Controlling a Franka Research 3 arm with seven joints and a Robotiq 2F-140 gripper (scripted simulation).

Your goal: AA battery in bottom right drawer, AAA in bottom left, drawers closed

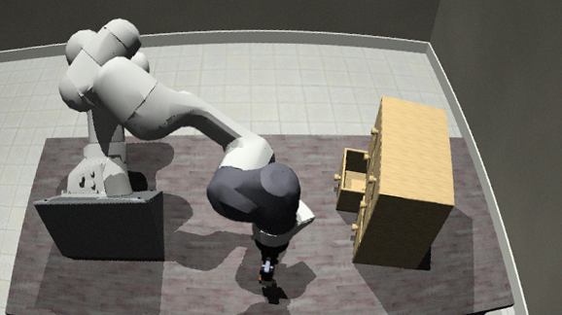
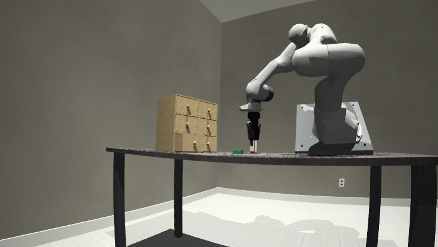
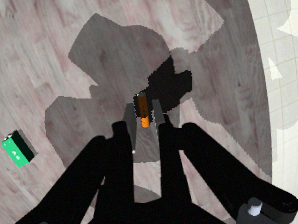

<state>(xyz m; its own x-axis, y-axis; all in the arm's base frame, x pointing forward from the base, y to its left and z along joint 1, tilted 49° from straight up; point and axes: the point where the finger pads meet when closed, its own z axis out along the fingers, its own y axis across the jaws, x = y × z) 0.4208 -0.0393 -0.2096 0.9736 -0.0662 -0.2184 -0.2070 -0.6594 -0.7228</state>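
A small orange and black battery (image 3: 144, 111) lies on the table between my fingertips; I cannot tell its size. My gripper (image 3: 144, 111) points straight down at the table, its fingers narrowly apart on either side of the battery and not clamped on it. It also shows in the top view (image 1: 266, 272) and the exterior view (image 2: 252, 148). The wooden chest (image 1: 405, 181) stands at the table's right. Its bottom-row left drawer (image 2: 185, 143) is pulled partly out, and the other drawers are in. A second battery is in view.
A small green and black battery (image 3: 17, 148) (image 2: 237, 152) lies on the table, left of the gripper in the wrist view and between the gripper and the chest. The robot base (image 1: 100, 223) stands at the left. The table's front edge is close to the gripper.
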